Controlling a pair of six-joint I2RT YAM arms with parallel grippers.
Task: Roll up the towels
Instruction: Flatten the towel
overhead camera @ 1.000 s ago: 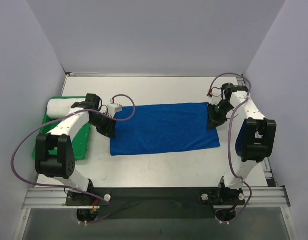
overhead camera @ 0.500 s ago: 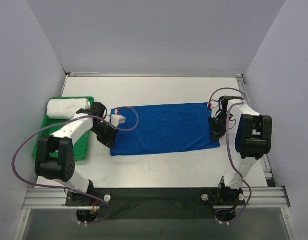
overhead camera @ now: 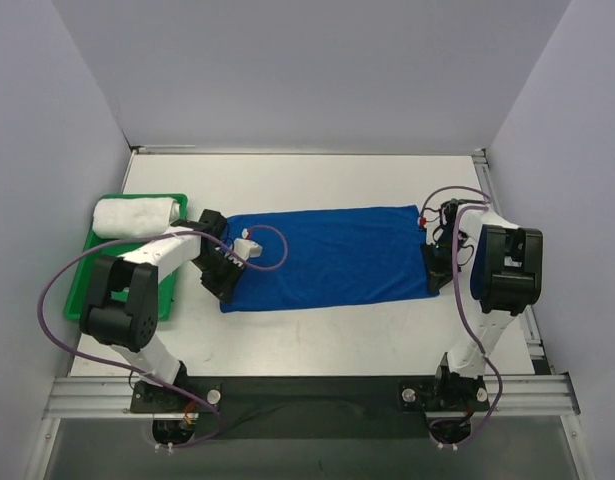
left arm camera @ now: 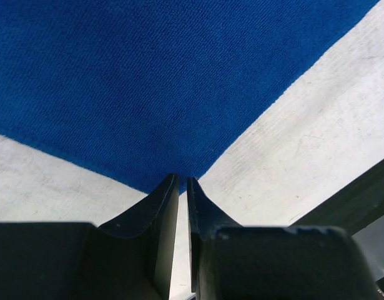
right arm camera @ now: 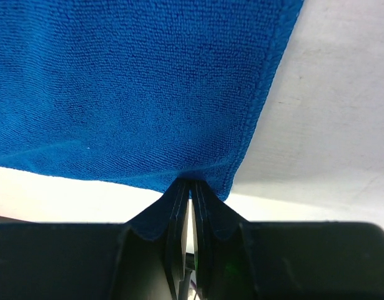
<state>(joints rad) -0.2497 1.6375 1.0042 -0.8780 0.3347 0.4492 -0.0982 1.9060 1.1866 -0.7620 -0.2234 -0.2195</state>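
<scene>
Blue towel (overhead camera: 327, 255) lies flat; right gripper (right arm camera: 190, 182) clenches a near corner for rolling; left gripper (left arm camera: 182, 178) at the other, hold indeterminate.

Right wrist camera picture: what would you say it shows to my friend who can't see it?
The right gripper pinches one corner of the blue towel between its two black fingers, at the bottom middle. The towel fills the upper left; the pale table shows to the right and below.
</scene>
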